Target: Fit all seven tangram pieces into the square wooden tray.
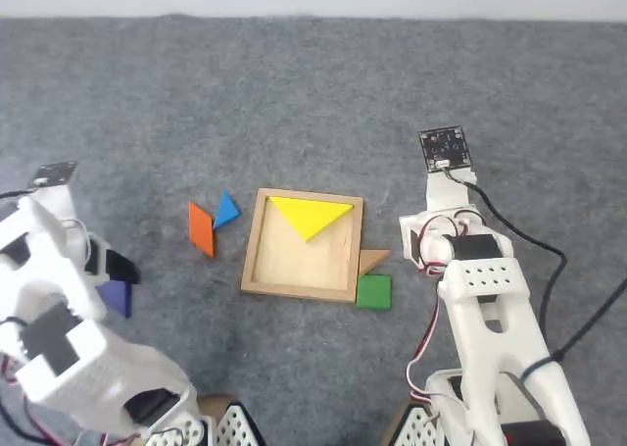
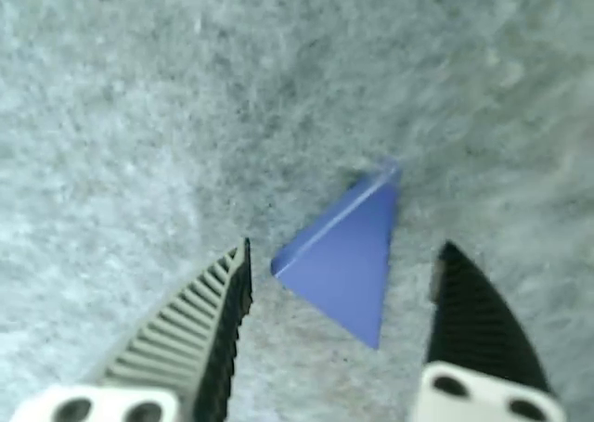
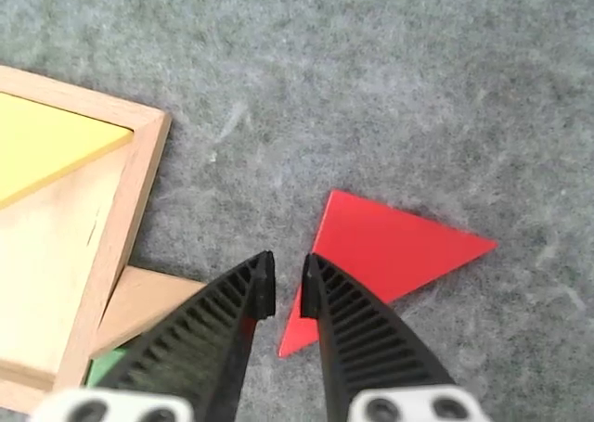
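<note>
Flanking the blue triangle (image 2: 343,260), left gripper (image 2: 346,249) hangs spread.

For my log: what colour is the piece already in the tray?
Yellow piece; high view shows it best.

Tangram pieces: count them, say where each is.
7. Yellow triangle in the tray; orange parallelogram and light blue triangle left of it; tan triangle and green square right of it; red triangle by the right gripper; dark blue triangle inside the open left gripper.

Grey felt table (image 1: 313,83) bears a wooden tray (image 1: 294,291). Left of it lie an orange piece (image 1: 201,228), a blue triangle (image 1: 225,211) and, farther, a violet triangle (image 2: 348,260). Right of it lie a tan triangle (image 1: 372,260), a green square (image 1: 373,291) and a red triangle (image 3: 390,250).
</note>
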